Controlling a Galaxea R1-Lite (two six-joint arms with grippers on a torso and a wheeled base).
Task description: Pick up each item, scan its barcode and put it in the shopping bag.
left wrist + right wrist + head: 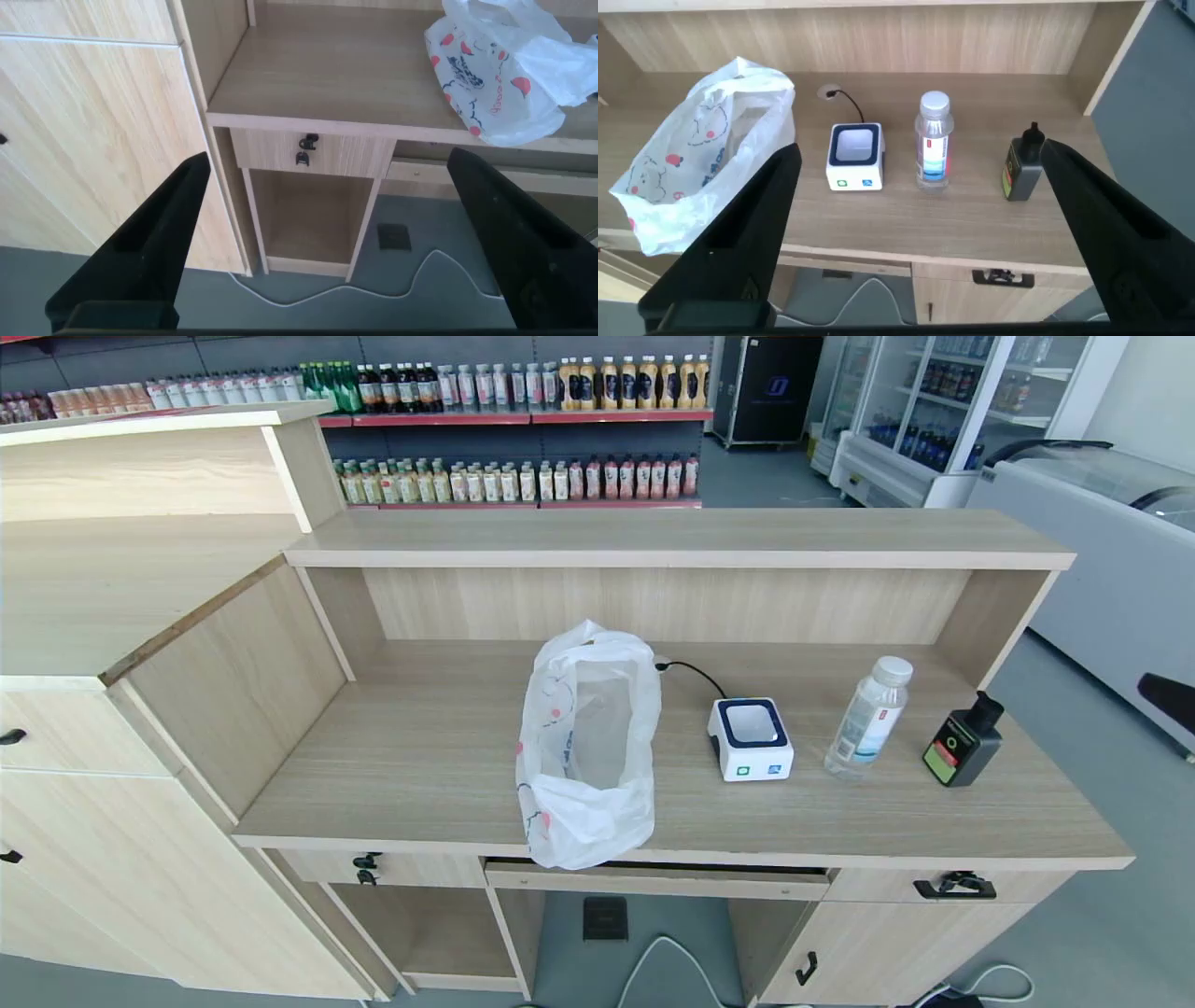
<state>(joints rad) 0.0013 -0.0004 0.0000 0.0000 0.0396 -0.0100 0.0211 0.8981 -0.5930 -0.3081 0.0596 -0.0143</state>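
A white plastic shopping bag (586,747) (701,154) (509,79) stands open on the wooden counter, left of a white barcode scanner (750,738) (855,157). Right of the scanner stands a clear water bottle (867,717) (934,140) with a white cap. Further right stands a small black bottle (963,742) (1024,165) with a red and green label. My left gripper (327,252) hangs open below counter height, in front of the left cabinet. My right gripper (920,252) is open, held back from the counter and above it, facing the items.
The counter (420,747) has a raised back shelf (672,537) and side walls. A black cable (686,670) runs from the scanner to the back. Drawers with locks (306,149) sit under the top. Store shelves with drinks (523,383) stand behind.
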